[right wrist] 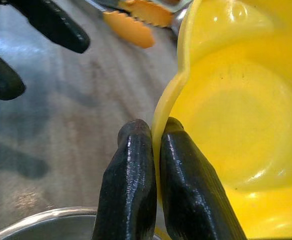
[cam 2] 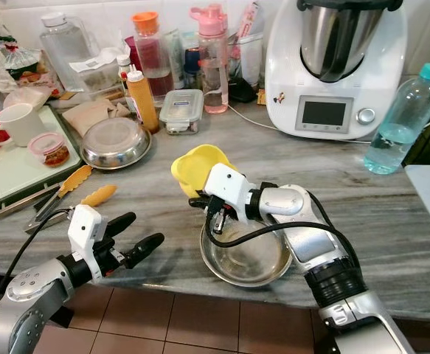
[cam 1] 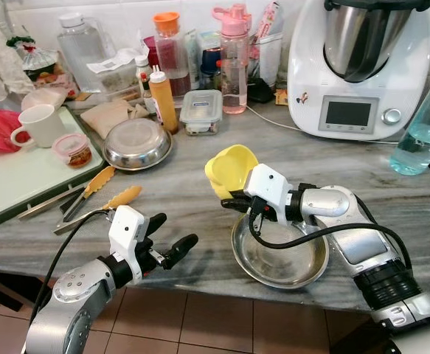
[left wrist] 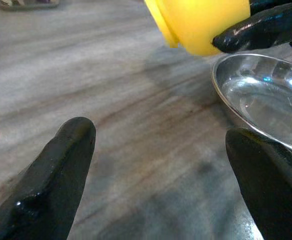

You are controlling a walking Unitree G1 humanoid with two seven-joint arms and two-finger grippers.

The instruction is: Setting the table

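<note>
Left end effector (cam 1: 172,237): lower left of frame, fingers spread, holding nothing.
Table (cam 1: 392,199): grey marble, crowded along the back.
Steel bowl (cam 1: 279,254): lower centre, near the table's front edge.
Right end effector (cam 1: 233,200): pinched onto the rim of the yellow bowl (cam 1: 231,169), centre frame, tilted above the steel bowl.
Risk: the thin rim grip could slip, dropping it.

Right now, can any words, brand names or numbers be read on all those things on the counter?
None can be read.
White kitchen machine: its grey screen is blank, and a small mark on its front is too small to read.
Clear jug: white label, print too blurred.
Lidded glass container: a dark mark on the lid, unreadable.
</note>
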